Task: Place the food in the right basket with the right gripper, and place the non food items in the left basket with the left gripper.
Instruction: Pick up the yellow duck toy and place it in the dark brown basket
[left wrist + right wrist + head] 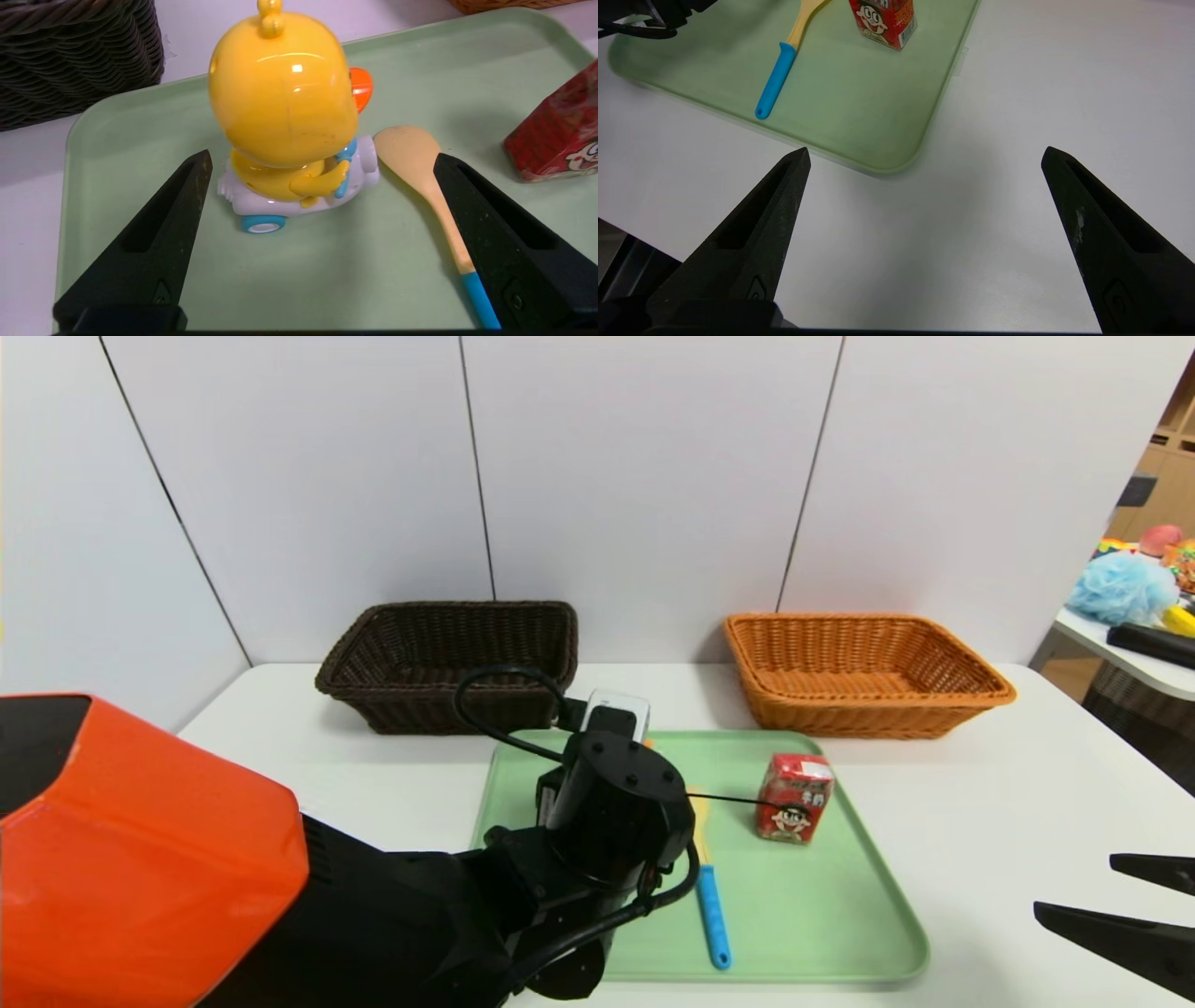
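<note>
While the left gripper [322,161] hangs over the green tray [840,933] with its fingers spread wide and holding nothing, the yellow duck toy [285,121] stands on the tray between them, touching neither. The duck sits nearer one finger, and the wooden spoon [420,168] with the blue handle lies just beside the other, partly under it. That is where trouble could start: if the fingers close from here, I judge the far one may catch the spoon's bowl and drag it along, or push the duck sideways on its wheels before both sides bite. The duck's head is smooth and rounded, so a grip high up could slip. The red drink carton [794,798] stands upright on the tray, apart from both. The right gripper [924,161] waits spread and unloaded above the white table [980,803], off the tray's corner. Both the dark basket [448,663] and the orange basket [864,672] hold nothing visible.
</note>
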{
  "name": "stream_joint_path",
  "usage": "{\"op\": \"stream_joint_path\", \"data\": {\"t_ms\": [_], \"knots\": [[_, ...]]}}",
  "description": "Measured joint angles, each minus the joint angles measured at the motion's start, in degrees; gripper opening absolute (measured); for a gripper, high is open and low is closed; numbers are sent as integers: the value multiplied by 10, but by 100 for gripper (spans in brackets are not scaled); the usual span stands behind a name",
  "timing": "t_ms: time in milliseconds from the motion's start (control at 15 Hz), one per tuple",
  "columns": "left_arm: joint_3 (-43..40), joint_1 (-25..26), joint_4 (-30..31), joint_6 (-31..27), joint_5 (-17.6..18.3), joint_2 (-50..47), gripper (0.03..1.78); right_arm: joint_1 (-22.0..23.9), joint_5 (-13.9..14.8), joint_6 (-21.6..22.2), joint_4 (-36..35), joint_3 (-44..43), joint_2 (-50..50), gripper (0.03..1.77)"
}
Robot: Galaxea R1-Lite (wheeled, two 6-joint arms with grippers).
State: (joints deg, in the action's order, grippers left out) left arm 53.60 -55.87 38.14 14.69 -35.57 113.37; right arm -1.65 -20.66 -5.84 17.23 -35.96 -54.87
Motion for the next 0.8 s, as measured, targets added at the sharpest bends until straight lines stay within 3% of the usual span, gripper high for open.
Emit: {"op": "stream_joint_path", "data": {"t_ms": [800], "knots": [[5, 31, 76, -14, 5, 50, 169, -19, 0, 0, 0, 8, 4, 171]]}}
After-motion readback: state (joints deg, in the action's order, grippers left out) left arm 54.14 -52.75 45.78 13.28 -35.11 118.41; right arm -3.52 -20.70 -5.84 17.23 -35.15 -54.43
